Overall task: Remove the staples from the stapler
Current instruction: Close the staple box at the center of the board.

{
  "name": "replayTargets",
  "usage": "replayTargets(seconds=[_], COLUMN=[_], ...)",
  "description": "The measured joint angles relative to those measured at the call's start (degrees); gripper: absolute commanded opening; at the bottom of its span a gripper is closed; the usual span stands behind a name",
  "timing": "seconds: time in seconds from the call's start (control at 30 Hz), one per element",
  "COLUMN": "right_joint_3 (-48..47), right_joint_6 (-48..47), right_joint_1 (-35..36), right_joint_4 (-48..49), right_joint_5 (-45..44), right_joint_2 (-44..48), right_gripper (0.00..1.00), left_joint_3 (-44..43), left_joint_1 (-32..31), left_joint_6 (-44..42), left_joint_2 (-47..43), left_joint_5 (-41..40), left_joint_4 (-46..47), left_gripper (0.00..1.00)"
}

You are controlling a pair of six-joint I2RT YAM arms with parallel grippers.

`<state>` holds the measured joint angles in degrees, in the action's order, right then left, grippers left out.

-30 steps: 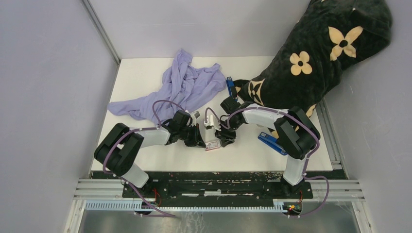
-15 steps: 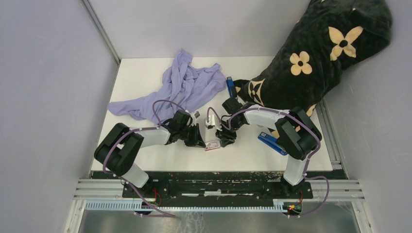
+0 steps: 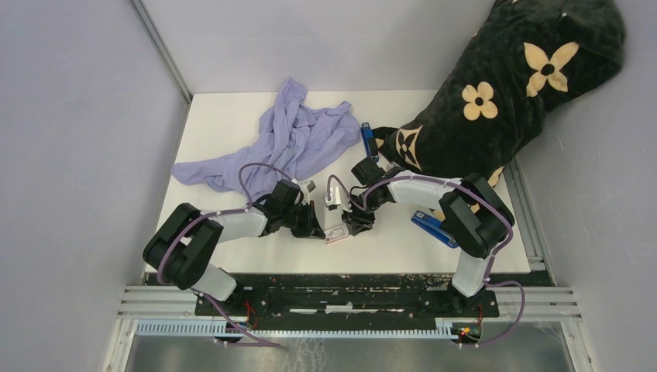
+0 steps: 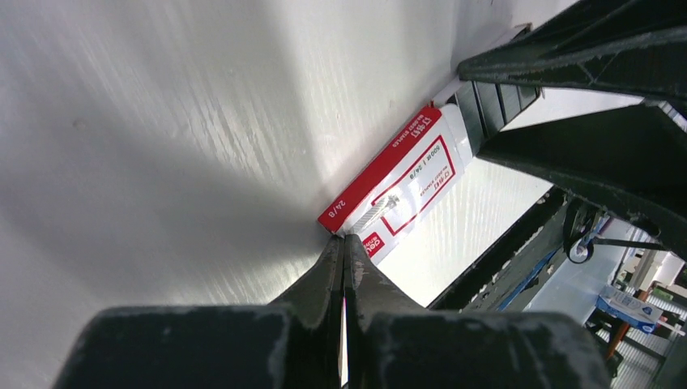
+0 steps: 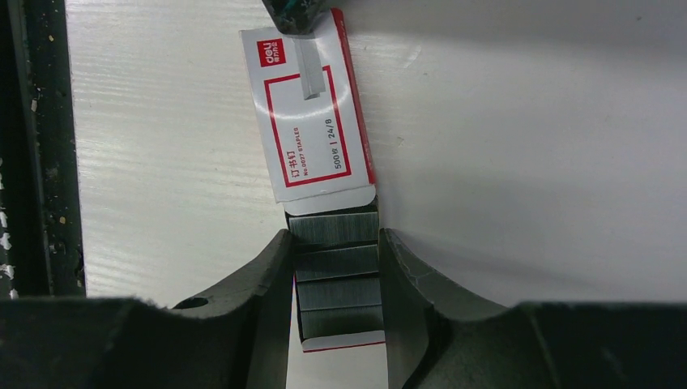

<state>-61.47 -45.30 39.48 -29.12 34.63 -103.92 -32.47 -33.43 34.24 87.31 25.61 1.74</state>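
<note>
A red-and-white staple box lies on the table's front middle. In the right wrist view its sleeve is slid partway off the inner tray, which shows several silver-grey staples in strips. My right gripper is shut on the sides of this tray. My left gripper is shut, with its tips touching the sleeve's far end. One blue stapler lies right of the box and another lies at the back.
A crumpled purple cloth covers the back left of the table. A black flowered blanket fills the back right. The black front rail runs just below the grippers.
My left arm's elbow has swung a little left and lower. Both grippers stay at the box, which has shifted slightly left.
</note>
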Motion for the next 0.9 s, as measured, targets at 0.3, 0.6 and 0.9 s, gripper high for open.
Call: replayTargets(seconds=[0.3,0.6,0.9], right_joint_3=[0.11,0.13,0.22], right_joint_6=[-2.01,-3.15,-4.02], right_joint_1=[0.96,1.03,1.03], right_joint_4=[2.10,2.36,2.54], right_joint_5=[-0.87,-1.11,-1.14], right_joint_2=[0.00,-0.02,0.00], right_gripper=[0.13,0.14,0.14], left_joint_3=[4.72,7.82,9.68], left_joint_1=[0.24,0.59,0.70], left_joint_6=[0.13,0.81,1.73], left_joint_2=[-5.25,-11.32,-18.64], left_joint_5=[0.52,0.35,-0.59], left_joint_4=[1.46,1.84,1.29], left_gripper=[0.03,0.03,0.03])
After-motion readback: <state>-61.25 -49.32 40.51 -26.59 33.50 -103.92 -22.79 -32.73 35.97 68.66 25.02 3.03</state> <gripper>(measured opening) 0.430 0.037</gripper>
